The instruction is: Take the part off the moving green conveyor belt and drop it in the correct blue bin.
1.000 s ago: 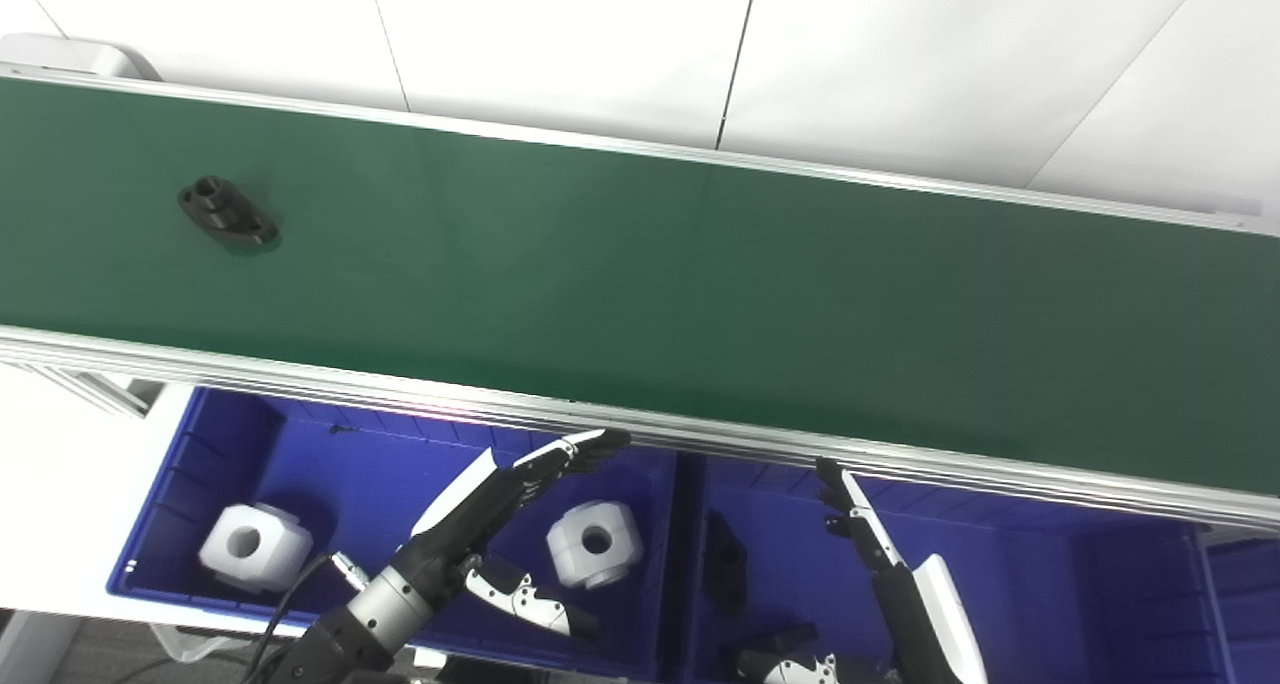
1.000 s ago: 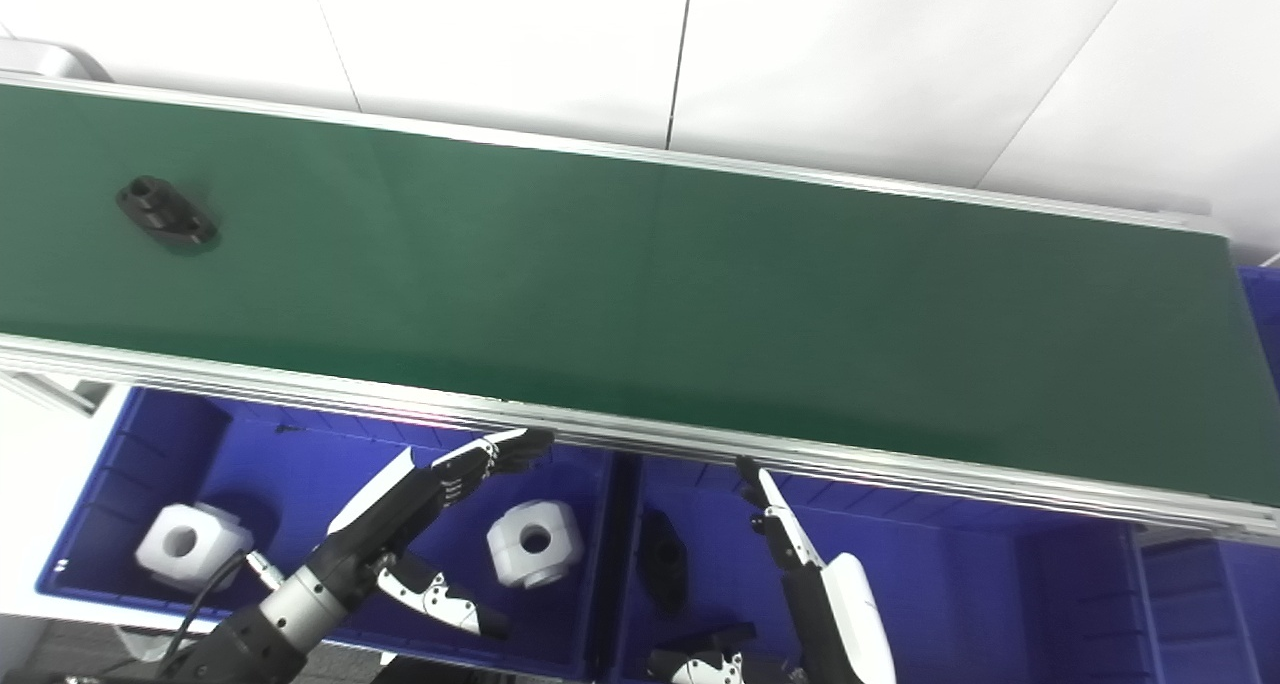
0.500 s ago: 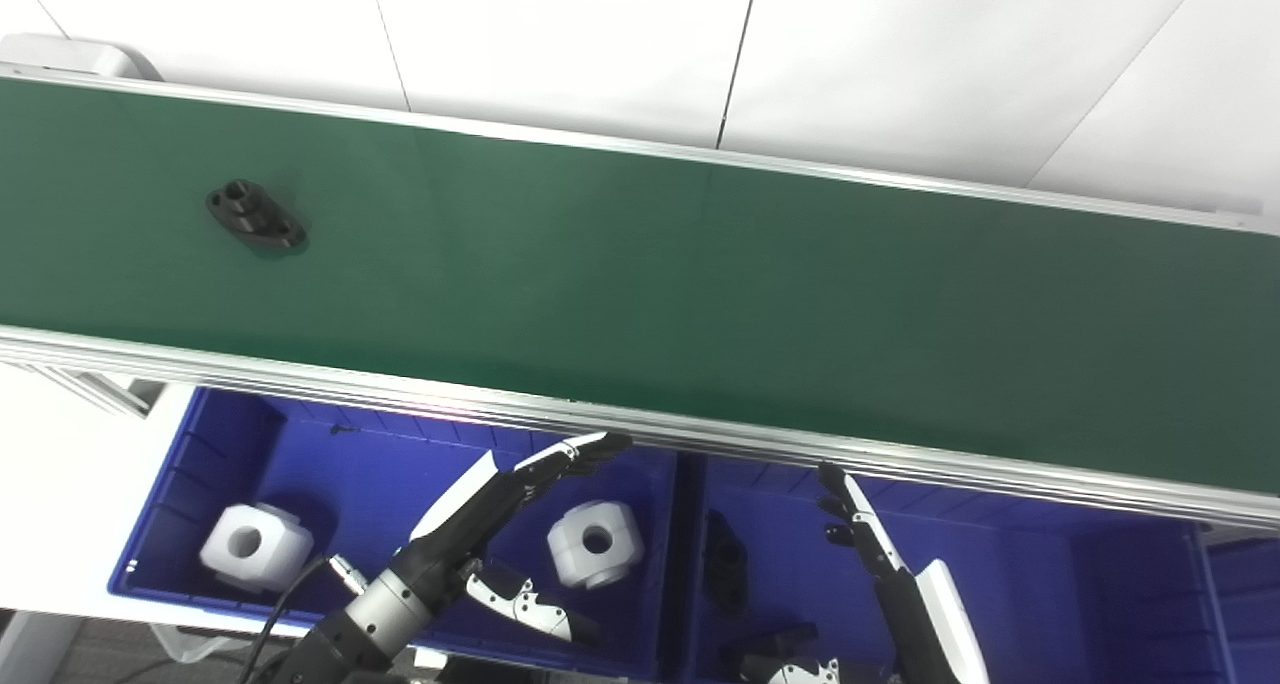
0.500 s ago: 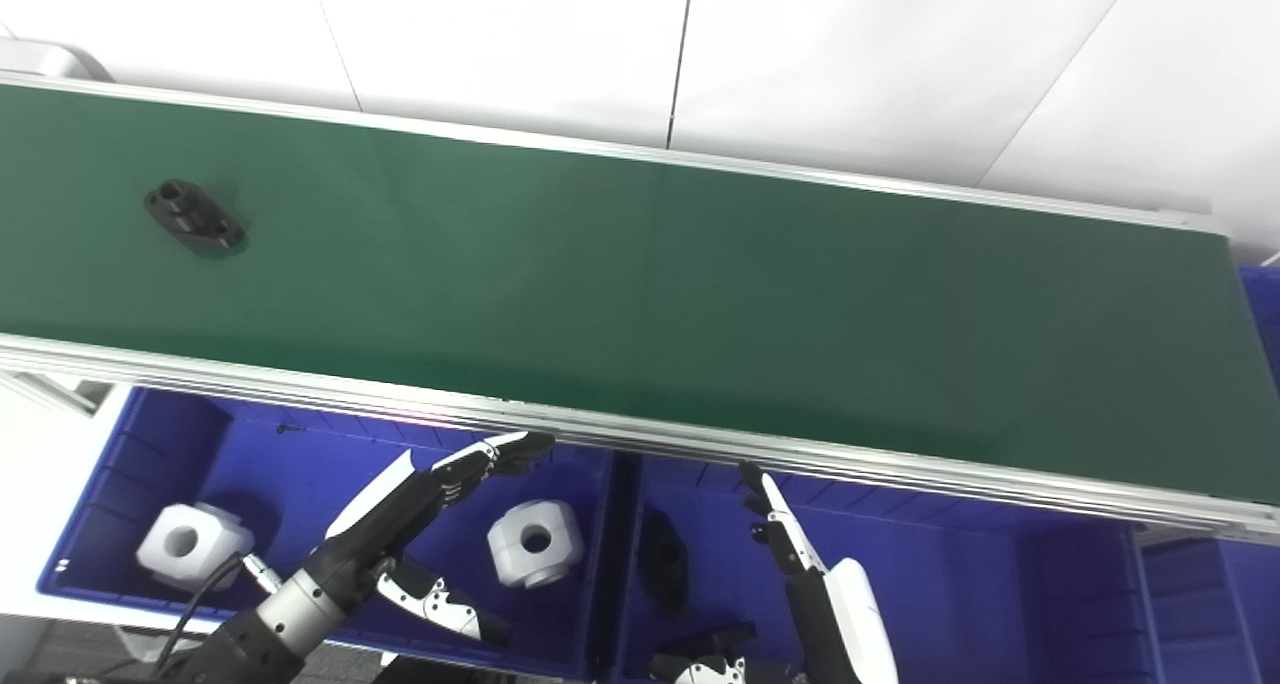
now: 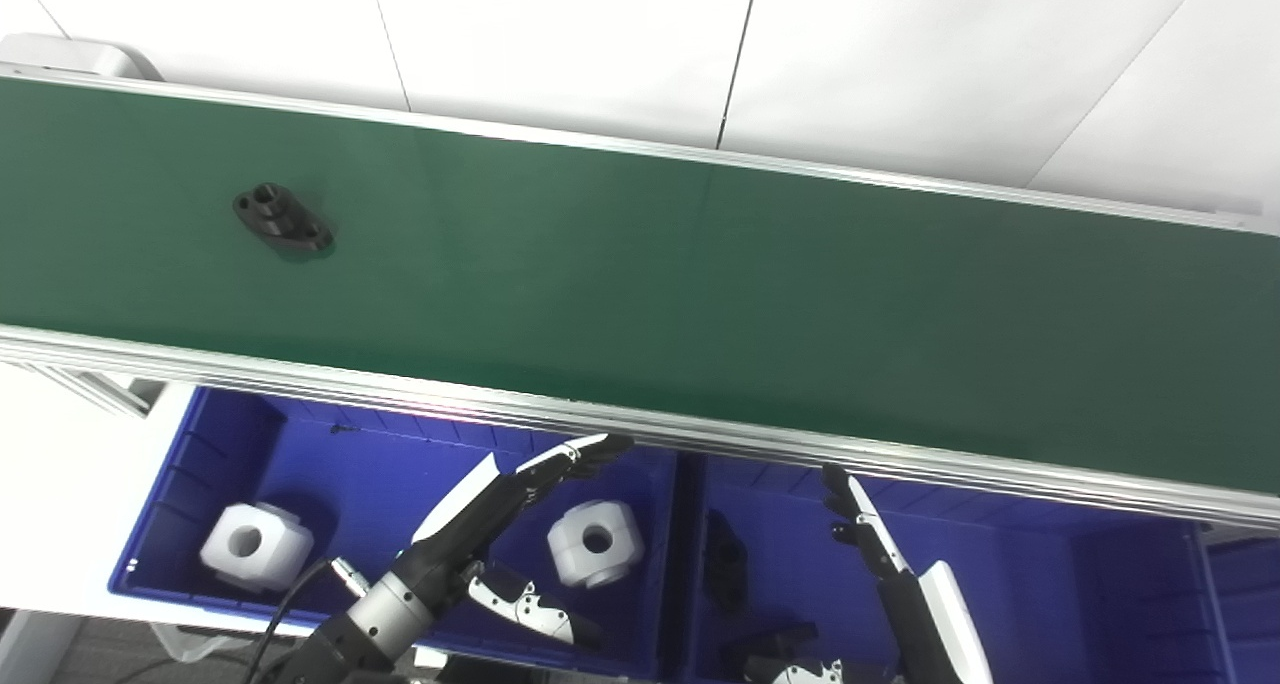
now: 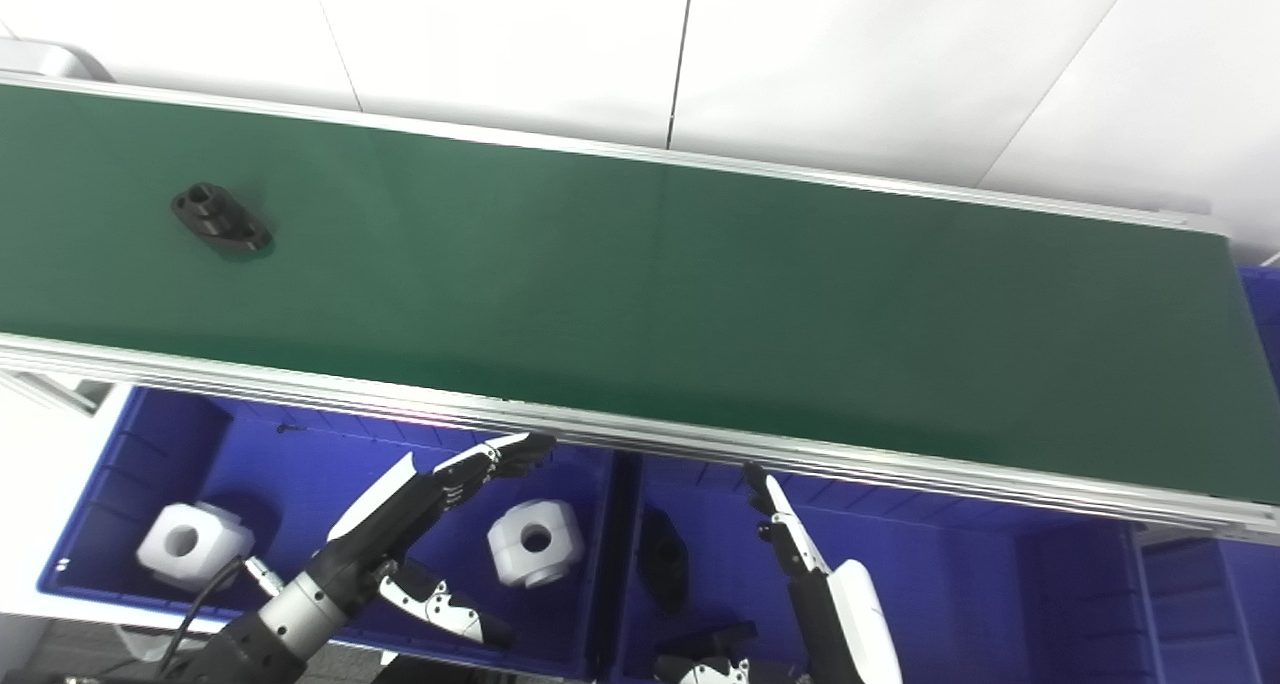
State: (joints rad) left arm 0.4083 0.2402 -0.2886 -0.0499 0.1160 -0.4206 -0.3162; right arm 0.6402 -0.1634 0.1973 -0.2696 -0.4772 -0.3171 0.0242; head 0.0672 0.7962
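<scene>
Your view took in the green conveyor belt (image 5: 700, 264) first, running slantwise across the whole frame with silver rails along both edges and white wall panels (image 5: 560, 44) behind it. Below its near rail you had two blue bins side by side. The left blue bin (image 5: 225, 444) held two white blocks, each with a round hole: one white block (image 5: 256, 546) near its left end and a second white block (image 5: 596, 542) near its right end, well apart from each other. The right blue bin (image 5: 1100, 584) held a black part (image 5: 724, 560) close to the divider between the bins, and another dark piece (image 5: 780, 639) lay nearer the bottom edge, too cut off to identify.

Your left hand (image 5: 520, 494) hovered over the left bin, fingers stretched out flat and apart toward the belt's near rail, thumb spread below, holding nothing. Your right hand (image 5: 880, 554) stood over the right bin, fingers extended upward and pointing at the rail, also empty and open; its thumb sat at the frame's bottom edge.

The part you were after, a small black flanged part (image 5: 283, 220) with a raised round boss and holes in it, lay on the belt's left portion, nearer the far rail, well apart from both hands.
</scene>
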